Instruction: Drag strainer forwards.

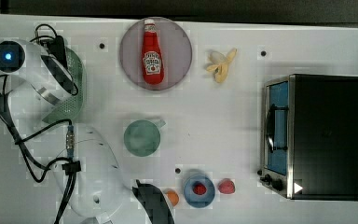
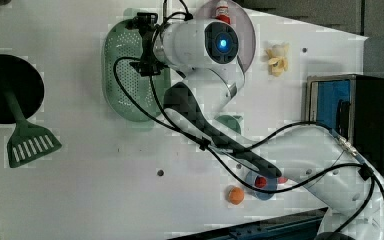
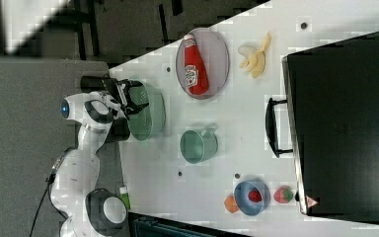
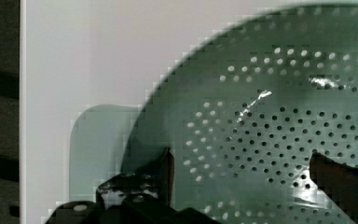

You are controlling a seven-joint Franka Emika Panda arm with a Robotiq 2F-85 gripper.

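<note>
Along the top view's left edge of the tabletop (image 1: 242,107) sits the strainer (image 1: 76,88), half hidden under the white arm. The gripper (image 4: 240,163) hangs over the strainer's bowl with its fingers (image 4: 165,168) spread wide, one by the rim and one over the holes, holding nothing. Further right in the top view, a ketchup bottle (image 1: 151,51) lies on a round plate (image 1: 179,51) near the far edge, and a green cup (image 1: 142,137) stands mid-table. Then come a banana (image 1: 221,65), a blue bowl (image 1: 199,189) near the near edge, and a toaster oven (image 1: 314,135) at the right edge.
</note>
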